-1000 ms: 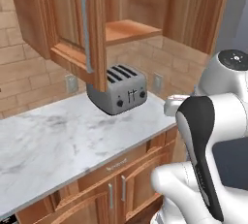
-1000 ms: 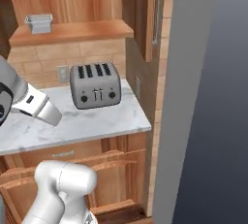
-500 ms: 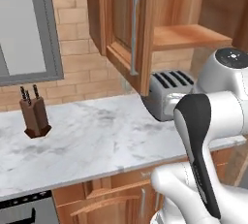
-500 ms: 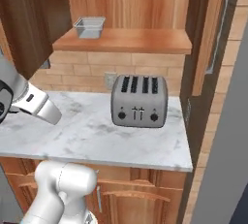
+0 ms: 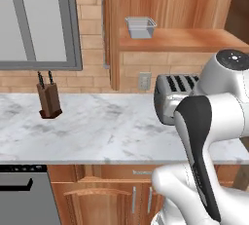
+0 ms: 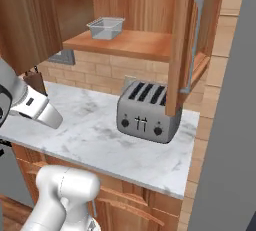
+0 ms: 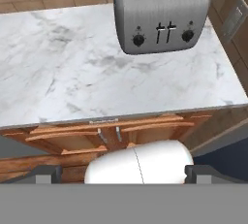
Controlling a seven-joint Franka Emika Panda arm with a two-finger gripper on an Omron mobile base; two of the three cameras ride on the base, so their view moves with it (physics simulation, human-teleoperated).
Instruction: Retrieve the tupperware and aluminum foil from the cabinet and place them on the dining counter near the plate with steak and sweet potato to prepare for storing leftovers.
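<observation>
The tub [image 5: 140,27] sits on the open cabinet's shelf [image 6: 135,44] above the toaster [image 6: 147,112], so the arm should rise well clear of it; I cannot tell how the gripper stands.

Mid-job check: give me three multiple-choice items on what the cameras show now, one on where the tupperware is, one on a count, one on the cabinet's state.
1. Where is the tupperware?
A. on the cabinet shelf
B. on the marble worktop
C. on top of the toaster

2. How many slots does the toaster have on top?
A. two
B. four
C. six

3. What state is the cabinet door in?
A. shut
B. swung open
C. removed

Answers:
1. A, the tub stands on the wooden shelf above the worktop.
2. B, the hand view shows four dark slots.
3. B, the door stands out edge-on, the shelf exposed.
</observation>
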